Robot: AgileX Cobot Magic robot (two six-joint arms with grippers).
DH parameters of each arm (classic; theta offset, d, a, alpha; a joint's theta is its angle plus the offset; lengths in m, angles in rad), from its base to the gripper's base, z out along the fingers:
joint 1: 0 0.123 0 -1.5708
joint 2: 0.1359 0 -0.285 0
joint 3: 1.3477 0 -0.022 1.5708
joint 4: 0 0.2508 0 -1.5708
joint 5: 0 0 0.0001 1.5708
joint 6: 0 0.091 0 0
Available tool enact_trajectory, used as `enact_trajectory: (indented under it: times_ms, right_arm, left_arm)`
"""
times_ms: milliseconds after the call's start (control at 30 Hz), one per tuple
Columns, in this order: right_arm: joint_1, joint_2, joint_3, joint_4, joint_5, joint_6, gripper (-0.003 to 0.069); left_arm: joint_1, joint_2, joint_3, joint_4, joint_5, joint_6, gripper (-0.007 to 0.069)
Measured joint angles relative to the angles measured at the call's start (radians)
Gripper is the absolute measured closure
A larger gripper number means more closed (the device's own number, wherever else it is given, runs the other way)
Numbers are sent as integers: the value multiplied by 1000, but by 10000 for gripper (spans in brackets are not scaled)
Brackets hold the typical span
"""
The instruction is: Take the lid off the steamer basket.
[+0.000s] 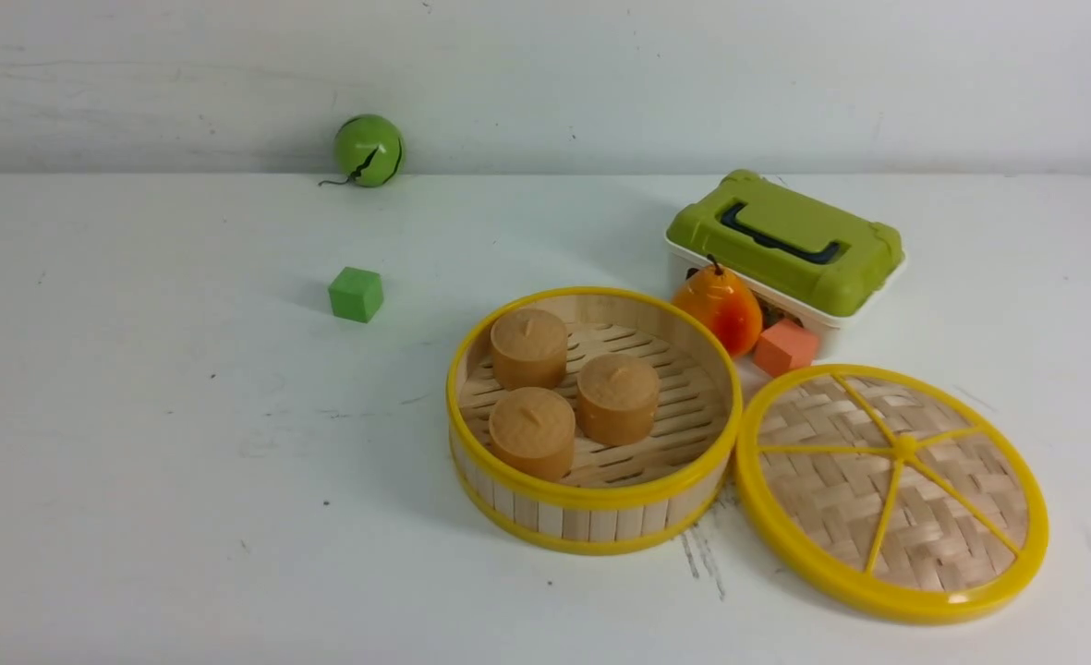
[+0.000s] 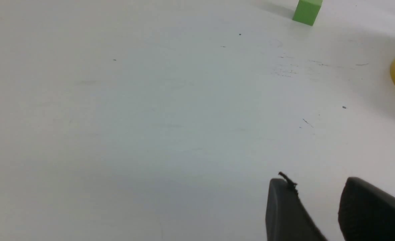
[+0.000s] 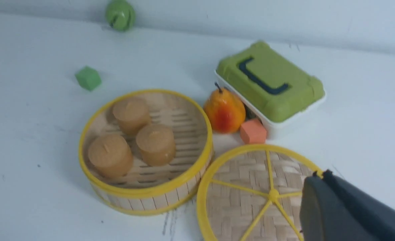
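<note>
The lid (image 1: 891,489) lies flat on the table (image 1: 185,462), just beside the steamer basket (image 1: 591,503) at its four o'clock. Front view misses my grippers — wrist views catch them: right gripper (image 3: 321,175) pinched together, empty, high above the table; left gripper (image 2: 314,182) slightly parted, empty.

Only the fingertips get caught here, each by its own wrist camera; nothing of the arms themselves is seen from the front. The matte black, two-fingered left gripper (image 2: 314,185) is held with its jaws apart, a clear gap being left between the two blunt dark fingers (image 2: 284,214), and it's angled down toward the surface. The dark grey-black right gripper (image 3: 321,179) is closed up tight, its fingers pressed flat against each other so only a thin seam is seen, and it's pointed downward too.
</note>
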State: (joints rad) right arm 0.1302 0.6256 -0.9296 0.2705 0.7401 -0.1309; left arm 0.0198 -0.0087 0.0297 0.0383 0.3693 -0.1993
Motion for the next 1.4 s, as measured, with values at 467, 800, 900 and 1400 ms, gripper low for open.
enact_trajectory:
  times_ms: [467, 800, 900, 1400]
  right_arm:
    - [0, -145, 194, 63, -151, -25, 671]
    - [0, -147, 203, 47, -149, -27, 664]
    - [0, -147, 237, 45, -189, -30, 664]
    - [-168, -481, 862, -232, -560, 211, 663]
  left_arm:
    - [0, 0, 0, 0, 0, 0, 385]
    - [0, 0, 0, 0, 0, 0, 385]
    - [0, 0, 0, 0, 0, 0, 384]
    - [0, 0, 0, 0, 0, 0, 384]
